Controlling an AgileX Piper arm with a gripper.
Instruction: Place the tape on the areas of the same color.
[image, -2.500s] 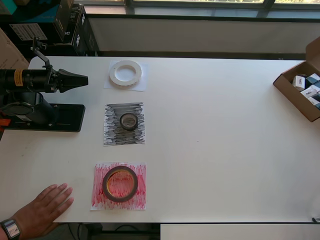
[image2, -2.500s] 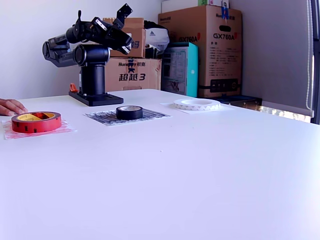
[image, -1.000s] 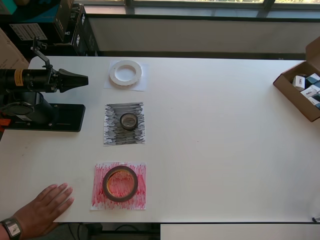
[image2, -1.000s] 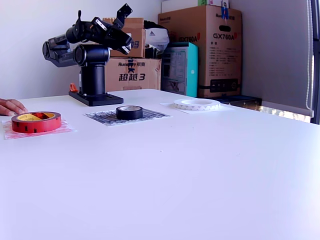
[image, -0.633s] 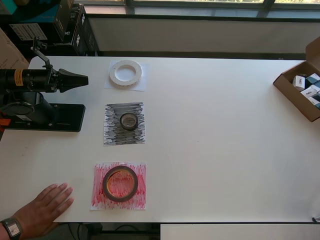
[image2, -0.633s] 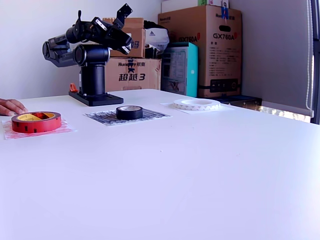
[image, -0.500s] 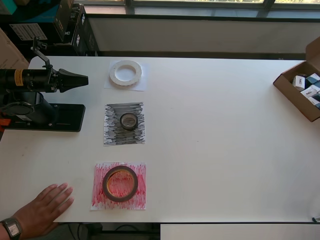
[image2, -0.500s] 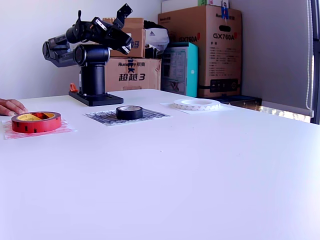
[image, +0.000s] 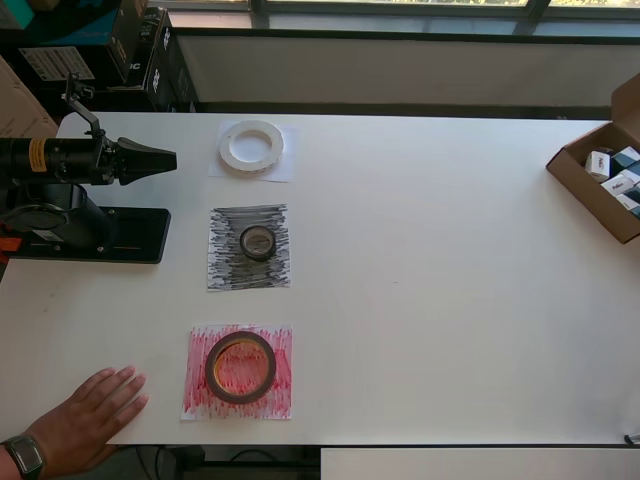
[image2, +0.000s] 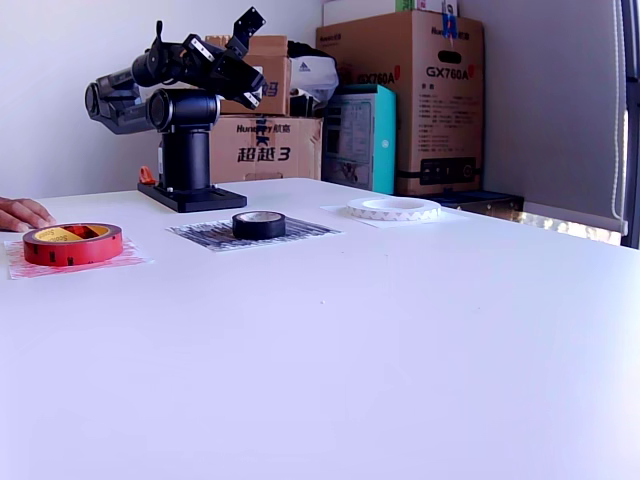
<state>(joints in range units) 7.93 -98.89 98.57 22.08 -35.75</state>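
The white counter (image: 450, 300) is holding three papers in a line down the overhead view's left side. The white ring (image: 251, 146) is lying flat on the white paper (image: 287, 170) at the far end. The black roll (image: 257, 242) is sitting in the middle of the black paper (image: 248, 268), in the middle of the line. The red roll (image: 240, 367) is lying on the red paper (image: 281, 394) at the near end. Each roll is sitting inside the edges of its paper.

In the exterior view the red roll (image2: 72, 243) is at the left, the black roll (image2: 259, 224) is in the middle and the white ring (image2: 394, 208) is further right and further back.

The robot arm is standing on its black base (image: 120, 235) at the overhead view's left, well apart from the rolls. The arm is folded up above the base. The pincer (image: 150, 160) is pointing toward the white ring but is not touching anything. Its tips are looking pressed together in the overhead view, and it is holding nothing. In the exterior view the pincer (image2: 243, 55) is up high over the counter.

A hand (image: 85, 415) with a watch (image: 25, 457) is resting flat on the near left corner, beside the red paper but apart from it.

A brown box (image: 590, 190) with small packs inside is sitting at the overhead view's right edge. Big boxes (image2: 415, 90) are standing behind the counter.
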